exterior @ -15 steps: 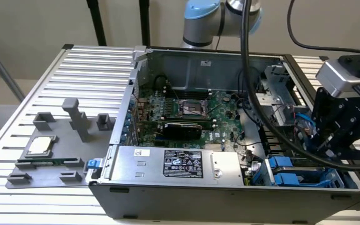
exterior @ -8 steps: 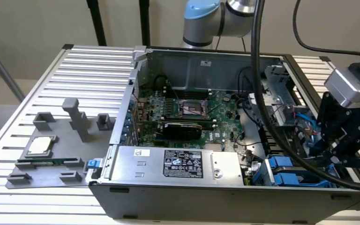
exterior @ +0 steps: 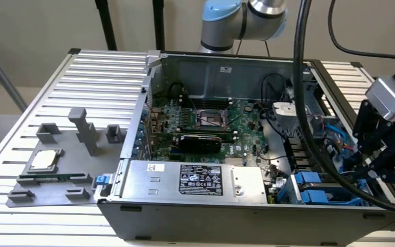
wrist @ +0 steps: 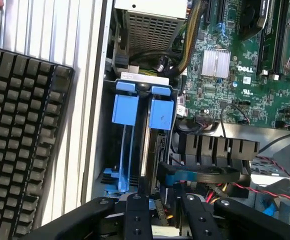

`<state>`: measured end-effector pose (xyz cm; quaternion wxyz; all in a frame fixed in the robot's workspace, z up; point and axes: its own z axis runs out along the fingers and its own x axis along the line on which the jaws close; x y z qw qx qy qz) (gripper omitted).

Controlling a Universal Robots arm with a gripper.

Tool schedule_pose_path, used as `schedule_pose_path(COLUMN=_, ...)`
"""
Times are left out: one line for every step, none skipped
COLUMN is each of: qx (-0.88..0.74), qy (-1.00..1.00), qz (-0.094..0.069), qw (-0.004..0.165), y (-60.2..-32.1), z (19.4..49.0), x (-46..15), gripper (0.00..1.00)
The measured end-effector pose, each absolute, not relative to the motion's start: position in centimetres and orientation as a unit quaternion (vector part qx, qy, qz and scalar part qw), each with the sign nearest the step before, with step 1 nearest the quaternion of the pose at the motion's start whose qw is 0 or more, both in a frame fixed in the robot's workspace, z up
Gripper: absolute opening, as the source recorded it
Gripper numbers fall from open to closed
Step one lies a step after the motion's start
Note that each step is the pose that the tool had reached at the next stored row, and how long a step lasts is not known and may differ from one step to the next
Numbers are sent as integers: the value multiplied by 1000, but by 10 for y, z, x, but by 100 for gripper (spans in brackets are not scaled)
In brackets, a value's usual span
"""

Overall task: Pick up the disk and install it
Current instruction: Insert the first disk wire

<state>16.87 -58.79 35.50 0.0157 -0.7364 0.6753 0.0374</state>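
Gripper [wrist: 160,186] over drive bay [wrist: 108,150]; cables [wrist: 224,189] one side, case wall [wrist: 92,125] other.

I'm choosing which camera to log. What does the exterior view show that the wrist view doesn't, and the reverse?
Exterior view: a grey fixture tray holding a silver chip, the power supply with its black label, and the arm's blue-capped joint. Wrist view: a black keyboard and the DELL marking on the green motherboard. Both: that motherboard, two blue disk frames standing in the drive bay, and the claw close to that bay.
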Motion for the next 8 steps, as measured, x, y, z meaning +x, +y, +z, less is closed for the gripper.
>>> schedule_pose_path(qx=-737, qy=675, qz=38, qw=16, y=-588, z=354, x=170, gripper=100)
schedule_pose_path(qx=-738, qy=674, qz=38, qw=17, y=-588, z=354, x=171, gripper=100)
schedule_pose_path(qx=-738, qy=673, qz=39, qw=17, y=-588, z=353, x=172, gripper=100)
schedule_pose_path(qx=-739, qy=672, qz=39, qw=18, y=-588, z=352, x=172, gripper=100)
schedule_pose_path(qx=-740, qy=671, qz=40, qw=18, y=-588, z=352, x=173, gripper=100)
schedule_pose_path(qx=-741, qy=670, qz=41, qw=19, y=-588, z=351, x=173, gripper=100)
schedule_pose_path(qx=-742, qy=669, qz=41, qw=20, y=-588, z=351, x=173, gripper=100)
schedule_pose_path(qx=-742, qy=668, qz=42, qw=20, y=-589, z=350, x=174, gripper=100)
